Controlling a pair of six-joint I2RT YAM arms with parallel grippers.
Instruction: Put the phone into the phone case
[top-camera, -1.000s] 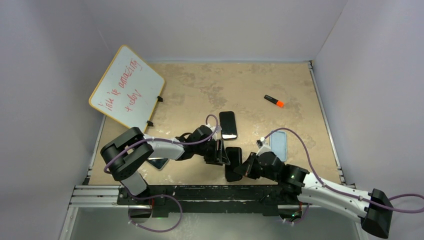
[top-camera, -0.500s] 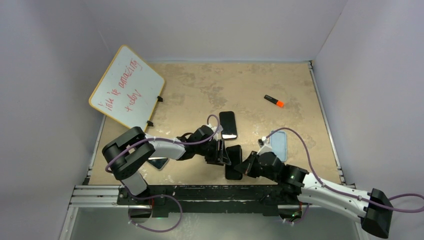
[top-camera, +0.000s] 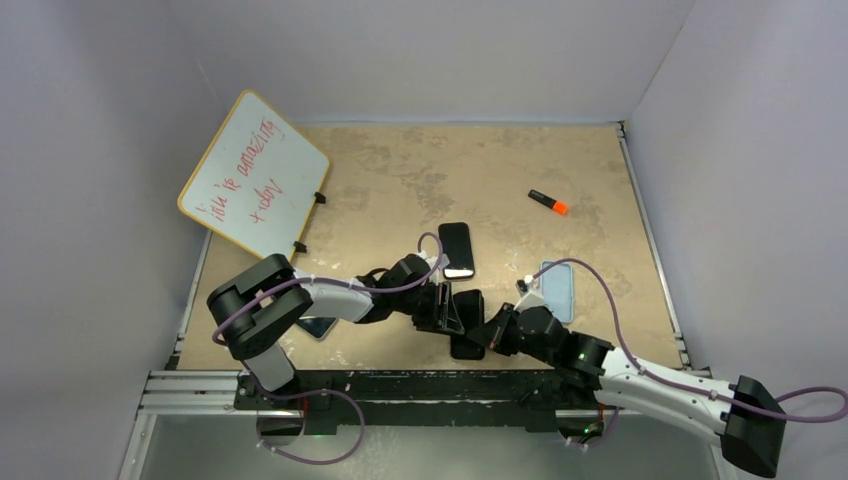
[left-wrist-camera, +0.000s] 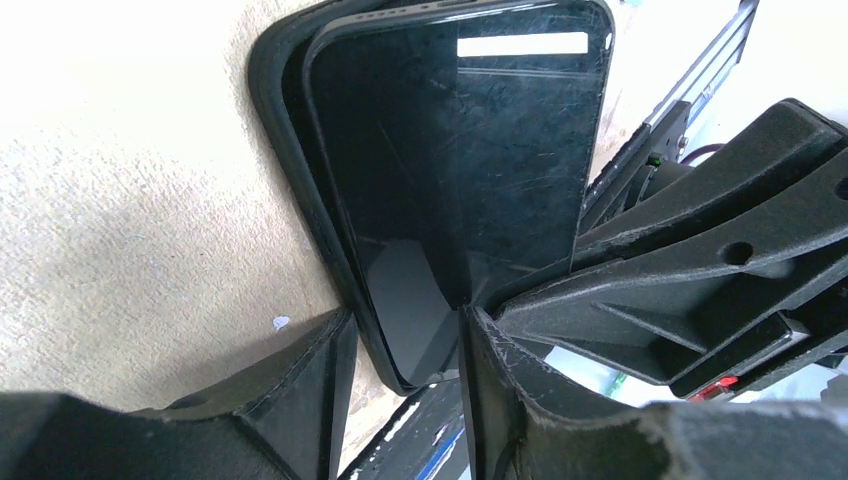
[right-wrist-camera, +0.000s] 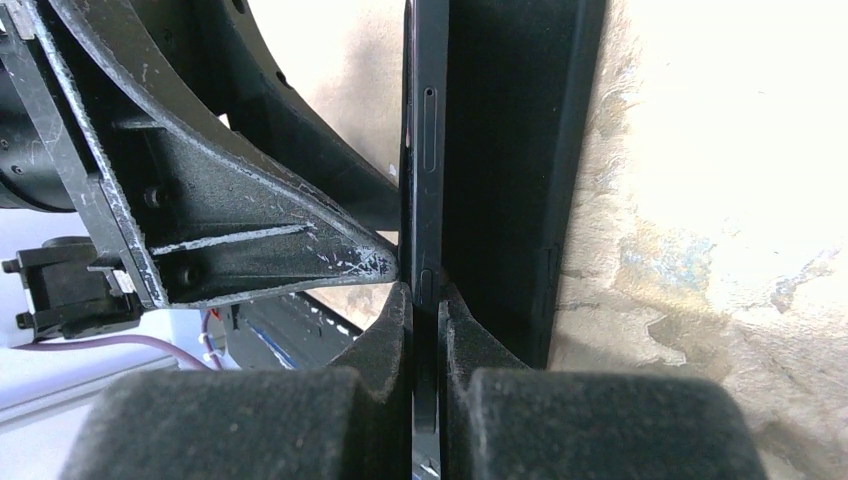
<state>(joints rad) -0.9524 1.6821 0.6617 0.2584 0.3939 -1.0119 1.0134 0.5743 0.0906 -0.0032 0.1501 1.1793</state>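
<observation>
Left gripper (top-camera: 452, 310) half-spread — right gripper (top-camera: 484, 330) pinched tight.

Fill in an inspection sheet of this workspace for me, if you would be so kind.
Surface: tan, mottled table.
Job's things: phone lies over the black case, case rim showing along one side; full seating cannot be told.
Clutter: whiteboard with red writing, overhanging the left edge; orange-tipped marker; second phone; pale blue case; glossy flat item, partly under the left arm.
Grippers: left hand part-open at the black case's left side; right hand shut on the phone's thin edge.
Cables: purple cables loop along both arms, the right one arching over the pale blue case.
Surroundings: plain grey walls; metal rail at the near edge.
</observation>
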